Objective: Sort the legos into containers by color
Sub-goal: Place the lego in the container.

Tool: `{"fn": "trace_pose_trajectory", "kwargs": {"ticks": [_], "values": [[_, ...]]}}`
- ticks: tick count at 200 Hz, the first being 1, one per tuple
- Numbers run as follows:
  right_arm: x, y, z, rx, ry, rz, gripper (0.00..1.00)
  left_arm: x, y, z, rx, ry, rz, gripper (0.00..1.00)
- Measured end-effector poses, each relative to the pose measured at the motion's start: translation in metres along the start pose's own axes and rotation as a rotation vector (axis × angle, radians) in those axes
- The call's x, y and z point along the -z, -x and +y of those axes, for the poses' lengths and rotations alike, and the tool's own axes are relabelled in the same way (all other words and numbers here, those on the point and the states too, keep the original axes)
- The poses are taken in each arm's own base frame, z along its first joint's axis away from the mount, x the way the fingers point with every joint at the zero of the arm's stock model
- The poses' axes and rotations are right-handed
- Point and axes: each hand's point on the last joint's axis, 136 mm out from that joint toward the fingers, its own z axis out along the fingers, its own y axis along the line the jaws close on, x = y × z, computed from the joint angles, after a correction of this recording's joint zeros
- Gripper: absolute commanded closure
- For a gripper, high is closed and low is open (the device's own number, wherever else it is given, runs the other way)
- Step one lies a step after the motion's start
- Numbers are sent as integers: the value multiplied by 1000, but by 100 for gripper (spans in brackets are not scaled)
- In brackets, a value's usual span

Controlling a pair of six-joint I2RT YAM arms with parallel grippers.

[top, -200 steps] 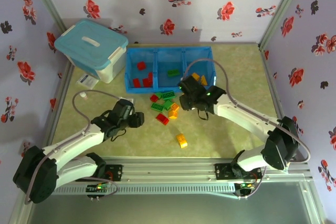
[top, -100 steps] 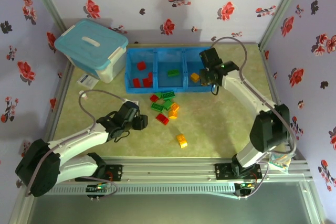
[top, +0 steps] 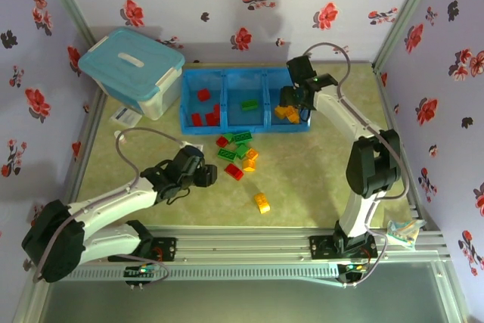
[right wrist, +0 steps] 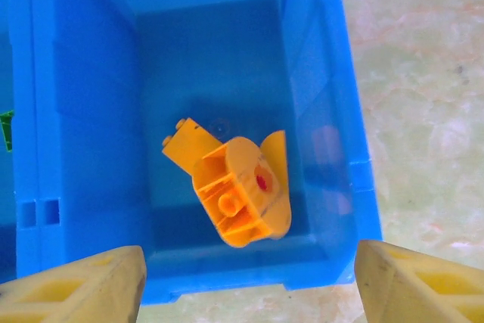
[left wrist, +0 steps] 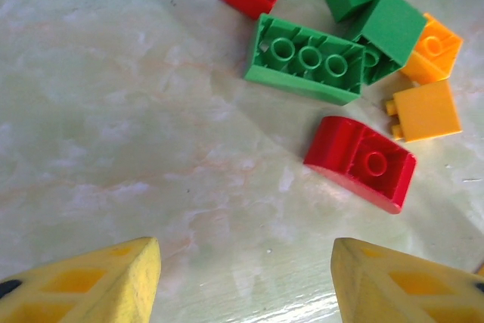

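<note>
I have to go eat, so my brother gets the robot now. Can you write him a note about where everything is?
Left end effector: open, empty, low over the table, near a red brick at the edge of the loose pile.
Right end effector: open, empty, above the tray's right compartment.
Done: the blue tray holds red bricks in the left compartment, one green brick in the middle and orange bricks in the right.
Left: the loose pile of red, green and orange bricks in front of the tray, plus a lone orange brick nearer the arms.
</note>
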Motion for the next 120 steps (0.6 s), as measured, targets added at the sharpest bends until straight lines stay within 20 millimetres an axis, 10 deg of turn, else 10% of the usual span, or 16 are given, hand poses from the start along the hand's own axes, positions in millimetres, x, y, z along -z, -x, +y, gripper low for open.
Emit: {"fn": "trace_pose_trajectory", "kwargs": {"ticks": [120], "values": [[26, -107, 7, -12, 188, 20, 29, -22, 8, -20, -19, -9, 62, 34]]}}
